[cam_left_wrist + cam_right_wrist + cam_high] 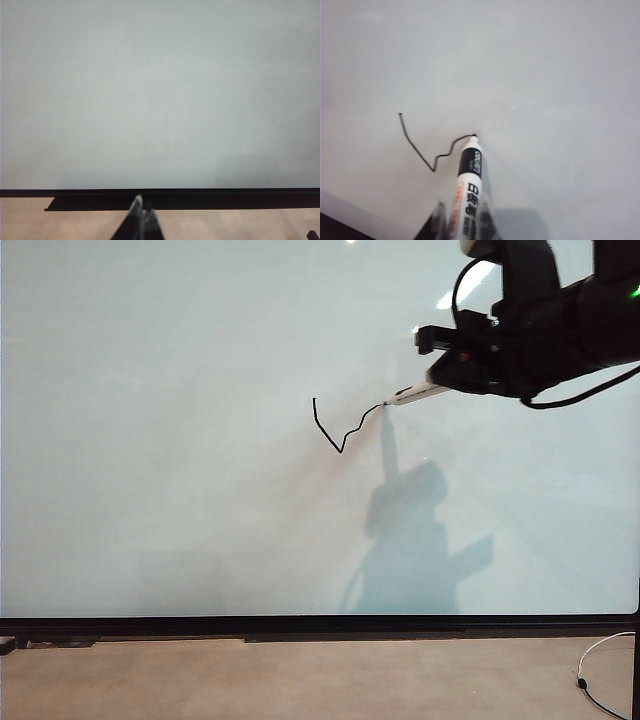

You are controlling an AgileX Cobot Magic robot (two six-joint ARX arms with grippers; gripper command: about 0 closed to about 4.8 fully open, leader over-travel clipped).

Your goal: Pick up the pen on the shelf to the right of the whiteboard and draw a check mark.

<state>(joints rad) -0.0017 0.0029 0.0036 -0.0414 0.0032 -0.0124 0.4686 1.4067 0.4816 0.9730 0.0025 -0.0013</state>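
The whiteboard [180, 440] nearly fills every view. A thin wobbly black check mark [340, 430] sits near its middle, and it shows as the same check mark [427, 150] in the right wrist view. My right gripper [445, 380] reaches in from the upper right and is shut on the pen [415, 393], a slim white marker. The pen [467, 195] has its black tip at the end of the mark's right stroke, against the board. My left gripper [141, 207] hangs low in front of the board's black bottom edge, shut with nothing between its fingers.
The board's black bottom edge [300, 625] runs across above a tan surface [300, 680]. A white cable [600, 665] lies at the lower right. The right arm's shadow [410, 530] falls on the board below the pen.
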